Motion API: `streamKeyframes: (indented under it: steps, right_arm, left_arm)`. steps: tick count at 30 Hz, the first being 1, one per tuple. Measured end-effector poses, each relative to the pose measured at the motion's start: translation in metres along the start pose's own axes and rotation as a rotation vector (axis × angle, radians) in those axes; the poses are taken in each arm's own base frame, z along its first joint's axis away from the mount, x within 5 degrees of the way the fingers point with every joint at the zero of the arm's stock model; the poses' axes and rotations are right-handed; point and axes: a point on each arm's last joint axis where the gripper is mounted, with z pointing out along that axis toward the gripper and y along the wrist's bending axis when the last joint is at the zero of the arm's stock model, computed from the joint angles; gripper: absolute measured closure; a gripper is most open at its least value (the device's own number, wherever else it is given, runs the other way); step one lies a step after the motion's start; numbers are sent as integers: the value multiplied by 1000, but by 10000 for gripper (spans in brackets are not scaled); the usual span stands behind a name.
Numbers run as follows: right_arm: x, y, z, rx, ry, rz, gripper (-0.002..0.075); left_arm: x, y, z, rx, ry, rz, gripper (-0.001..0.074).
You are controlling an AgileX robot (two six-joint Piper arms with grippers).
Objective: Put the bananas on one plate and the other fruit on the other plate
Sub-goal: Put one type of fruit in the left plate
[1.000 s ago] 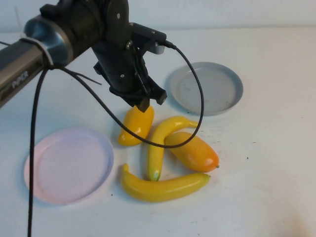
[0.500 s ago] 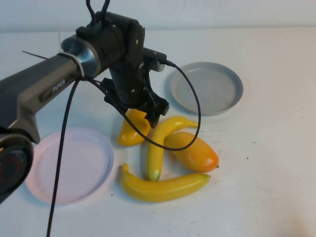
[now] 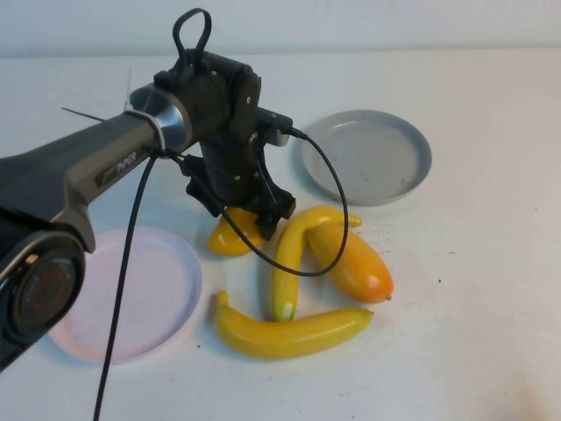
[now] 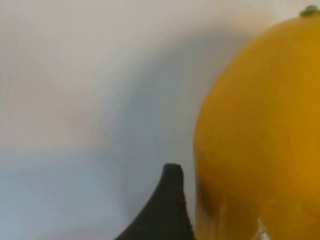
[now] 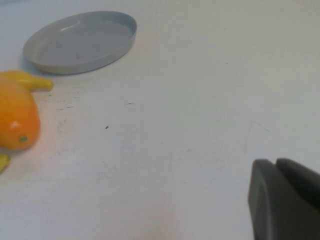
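Left gripper (image 3: 250, 224) at yellow mango (image 3: 230, 237).

The left arm (image 3: 79, 171) bears small white lettering on its dark link, too blurred to read

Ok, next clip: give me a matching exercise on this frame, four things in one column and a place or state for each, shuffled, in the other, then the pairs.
Things:
1. grey-blue plate
2. pale pink plate
3. yellow mango
4. blushed mango

Places or states:
A. partly hidden under the left gripper
B. empty, on the robot's left, near side
C. empty, farther back, right of the left gripper
D. lying against a banana, in the open

Pairs: 1-C, 2-B, 3-A, 4-D

The right gripper sits parked over bare table.
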Motion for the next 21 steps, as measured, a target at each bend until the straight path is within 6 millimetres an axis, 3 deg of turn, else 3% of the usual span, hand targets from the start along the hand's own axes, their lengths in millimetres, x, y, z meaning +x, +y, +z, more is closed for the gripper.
streamKeyframes:
  steps: [3, 7, 13, 17, 21]
  right_arm:
    - [0, 0, 0, 0, 0, 0, 741]
    - [0, 0, 0, 0, 0, 0, 742]
    - [0, 0, 0, 0, 0, 0, 741]
    - [0, 0, 0, 0, 0, 0, 741]
    - [0, 0, 0, 0, 0, 0, 741]
  left_arm:
    - [0, 2, 4, -1, 7, -4, 112]
    - [0, 2, 6, -1, 8, -4, 207]
    - [-3, 3, -1, -4, 16, -4, 208]
    - [-13, 4, -23, -7, -21, -8, 208]
    - [-13, 5, -58, -5, -92, -22, 208]
